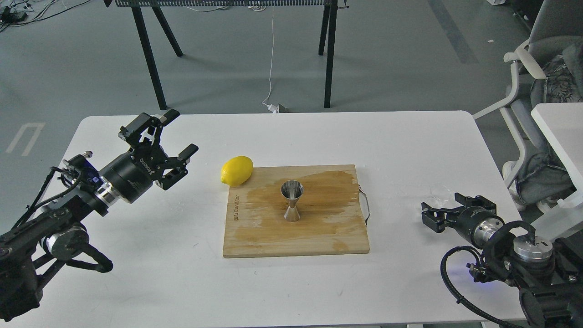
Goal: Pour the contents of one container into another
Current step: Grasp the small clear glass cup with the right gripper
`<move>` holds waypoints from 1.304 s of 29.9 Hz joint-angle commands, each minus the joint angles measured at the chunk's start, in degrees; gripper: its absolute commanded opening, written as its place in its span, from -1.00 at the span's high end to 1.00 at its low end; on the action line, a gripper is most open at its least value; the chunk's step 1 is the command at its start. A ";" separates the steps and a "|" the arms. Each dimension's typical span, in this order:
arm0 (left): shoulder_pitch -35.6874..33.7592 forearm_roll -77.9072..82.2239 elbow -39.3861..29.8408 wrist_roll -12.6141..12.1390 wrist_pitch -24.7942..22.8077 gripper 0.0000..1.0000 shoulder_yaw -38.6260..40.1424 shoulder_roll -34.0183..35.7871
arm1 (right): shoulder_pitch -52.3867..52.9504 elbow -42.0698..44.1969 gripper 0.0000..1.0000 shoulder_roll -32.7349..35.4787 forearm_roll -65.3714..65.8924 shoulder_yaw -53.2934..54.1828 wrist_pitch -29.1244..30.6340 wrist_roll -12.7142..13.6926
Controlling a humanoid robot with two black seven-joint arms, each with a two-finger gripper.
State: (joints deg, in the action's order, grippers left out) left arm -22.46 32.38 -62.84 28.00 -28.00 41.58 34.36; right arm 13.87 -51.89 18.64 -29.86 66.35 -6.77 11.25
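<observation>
The steel hourglass jigger (291,201) stands upright in the middle of the wooden cutting board (259,239). A small clear glass cup (437,194) rests on the white table near the right edge, faint and partly hidden. My right gripper (442,206) is open and low over the table, with its fingertips right at the cup's near side; whether they touch it I cannot tell. My left gripper (181,132) is open and empty, raised above the table's left part, well left of the lemon (237,170).
A dark wet stain spreads over the board's upper half. A wire handle (365,205) sticks out of the board's right side. The lemon lies against the board's top left corner. An office chair (537,82) and another table stand off to the right.
</observation>
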 commanded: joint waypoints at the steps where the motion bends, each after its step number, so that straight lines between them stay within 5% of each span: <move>1: 0.14 -0.03 0.00 0.00 0.00 -0.93 0.00 0.00 | 0.10 0.03 -0.73 -0.01 0.07 0.00 0.09 0.00; 39: 0.58 -0.03 0.79 0.00 0.00 -0.93 0.00 -0.44 | 0.54 -0.15 -0.08 -0.71 1.92 -1.23 0.97 0.00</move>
State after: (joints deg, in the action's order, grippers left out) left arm -21.89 32.34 -62.67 28.00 -28.00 41.57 34.08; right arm 14.40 -51.95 17.90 -28.00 65.18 -5.96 11.20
